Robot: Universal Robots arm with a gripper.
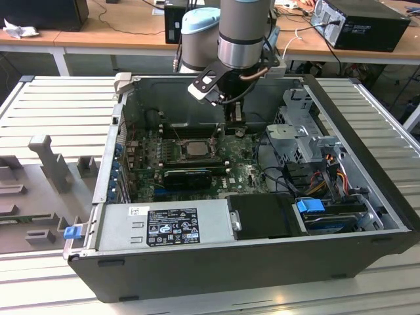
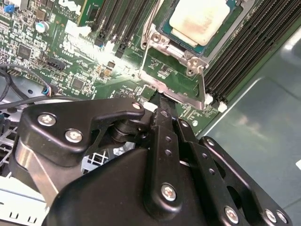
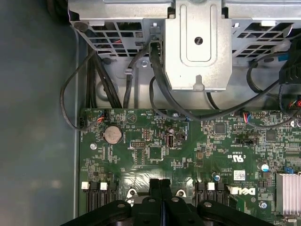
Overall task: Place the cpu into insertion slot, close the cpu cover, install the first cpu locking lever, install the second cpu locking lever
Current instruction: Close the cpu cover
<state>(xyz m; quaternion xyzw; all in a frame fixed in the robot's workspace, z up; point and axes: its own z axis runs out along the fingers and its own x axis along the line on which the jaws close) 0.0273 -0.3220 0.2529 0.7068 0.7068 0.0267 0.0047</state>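
Note:
The cpu (image 2: 200, 19) lies flat in the insertion slot (image 2: 182, 41) on the green motherboard, its silvery top facing up; in the exterior view the cpu (image 1: 195, 148) sits mid-board. The dull silver cpu cover (image 2: 157, 41) lies around it, with the chip showing through its window. A thin metal locking lever (image 2: 203, 87) runs along the socket's edge. My gripper (image 2: 162, 101) is shut, its black fingers pressed together with nothing seen between them, tips just beside the socket frame and the lever's end. The gripper (image 3: 160, 184) hovers low over the board, to the exterior view's right of the cpu (image 1: 235, 123).
Black memory slots (image 2: 244, 42) flank the socket. A metal drive cage (image 3: 197, 42) with black cables (image 3: 157, 80) stands beyond the board. A black graphics card (image 1: 190, 177) and the power supply (image 1: 174, 224) lie toward the case's near side.

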